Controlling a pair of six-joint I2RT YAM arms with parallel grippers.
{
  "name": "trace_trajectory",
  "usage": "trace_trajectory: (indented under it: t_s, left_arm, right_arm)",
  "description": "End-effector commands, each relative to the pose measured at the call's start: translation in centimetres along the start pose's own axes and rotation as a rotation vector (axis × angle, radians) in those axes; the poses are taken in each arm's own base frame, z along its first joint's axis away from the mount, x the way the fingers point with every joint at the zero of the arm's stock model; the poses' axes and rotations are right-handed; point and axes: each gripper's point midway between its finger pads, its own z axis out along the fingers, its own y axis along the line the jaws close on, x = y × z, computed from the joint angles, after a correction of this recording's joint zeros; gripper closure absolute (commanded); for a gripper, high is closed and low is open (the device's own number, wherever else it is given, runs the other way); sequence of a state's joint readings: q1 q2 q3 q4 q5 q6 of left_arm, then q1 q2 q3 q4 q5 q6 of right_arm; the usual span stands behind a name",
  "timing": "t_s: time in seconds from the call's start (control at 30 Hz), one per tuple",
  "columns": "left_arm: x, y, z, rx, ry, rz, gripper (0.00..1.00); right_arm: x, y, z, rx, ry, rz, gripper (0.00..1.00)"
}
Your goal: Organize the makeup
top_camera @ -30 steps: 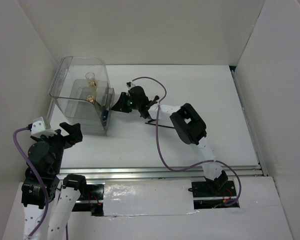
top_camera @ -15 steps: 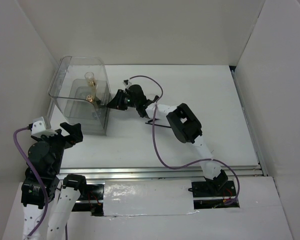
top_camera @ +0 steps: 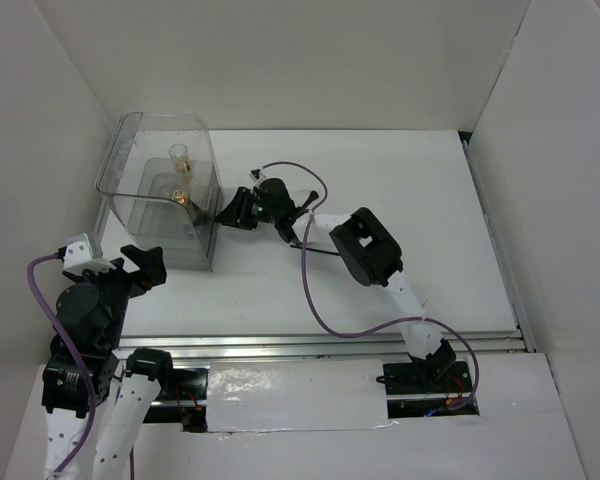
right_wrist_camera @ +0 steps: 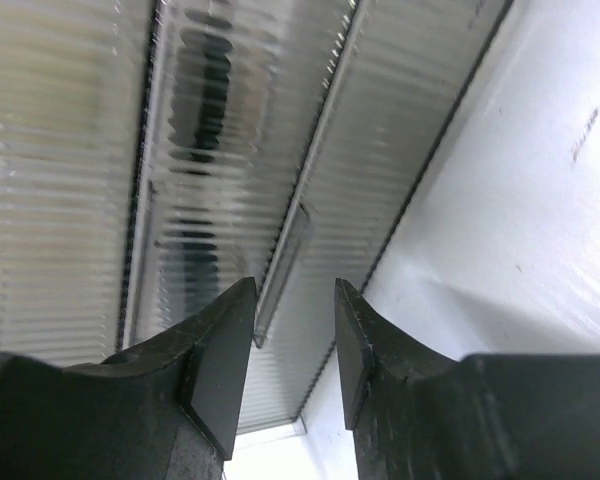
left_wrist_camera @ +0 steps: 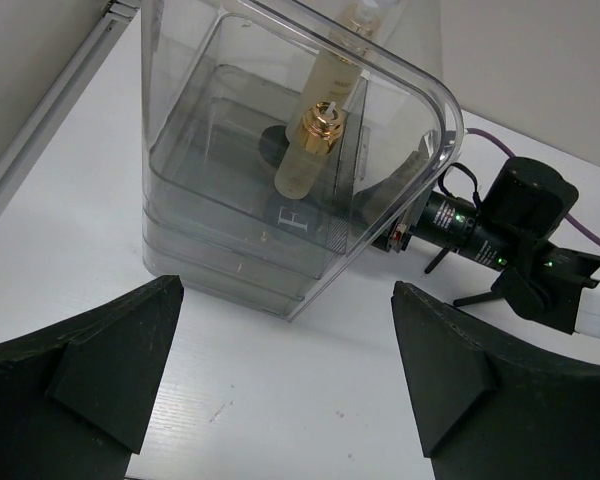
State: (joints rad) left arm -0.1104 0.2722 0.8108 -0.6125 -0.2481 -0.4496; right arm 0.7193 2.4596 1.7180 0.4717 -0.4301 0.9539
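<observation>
At upper left of the top view, the right gripper (top_camera: 223, 212), jaws narrowly parted and empty, sits just beside the big clear plastic box (top_camera: 130, 170); left gripper (left_wrist_camera: 286, 292) gapes wide, empty

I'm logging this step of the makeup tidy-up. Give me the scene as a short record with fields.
container: clear plastic box, back left of the table
inside it: tall pale-yellow bottle and gold-capped bottle, both standing
right end effector: open by a narrow gap, nothing held, close to the box's ribbed side wall
left end effector: wide open, empty, in front of the box and apart from it
</observation>
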Motion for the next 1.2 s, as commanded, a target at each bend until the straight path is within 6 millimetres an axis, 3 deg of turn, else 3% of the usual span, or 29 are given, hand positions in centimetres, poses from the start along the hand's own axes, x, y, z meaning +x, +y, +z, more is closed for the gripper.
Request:
trace_trajectory:
  t_s: [0.0, 0.47, 0.77, 1.17]
  left_arm:
    - [-0.8, -0.5, 0.1, 0.026, -0.037, -0.006, 0.01]
    - [-0.8, -0.5, 0.0, 0.026, -0.038, -0.008, 0.01]
    - [-0.8, -0.5, 0.1, 0.025, -0.036, -0.007, 0.00]
    - [-0.7, -0.5, 0.2, 0.025, -0.032, -0.005, 0.01]
  right_arm:
    - [-1.0, 3.4, -0.2, -0.105, -0.035, -0.025, 0.54]
    - [-0.5, 2.9, 0.7, -0.139, -0.021, 0.024, 0.60]
    - [0.5, 1.4, 0.6, -0.114, -0.016, 0.057, 0.64]
    - [0.8, 1.1, 1.1, -0.132, -0.007, 0.090, 0.75]
